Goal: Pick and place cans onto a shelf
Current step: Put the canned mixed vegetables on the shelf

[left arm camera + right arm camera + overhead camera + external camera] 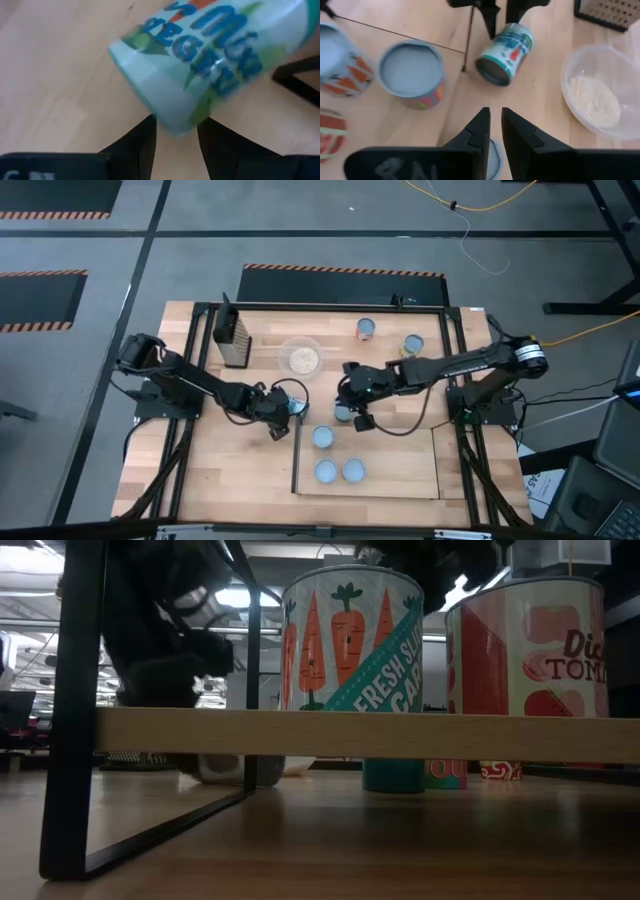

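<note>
You have three cans (323,437) on the shelf (400,470). The left gripper (287,409), fingers spread, straddles a tipped can (296,406) at the shelf's ten o'clock. The right gripper (352,416) hovers nearly pressed together; two cans (366,329) wait at twelve.

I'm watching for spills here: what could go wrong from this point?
The teal can lies tipped at the left gripper, off the shelf; it might roll away. The right gripper hangs close by, so the arms could clash. The clear bowl sits near and could be knocked.
</note>
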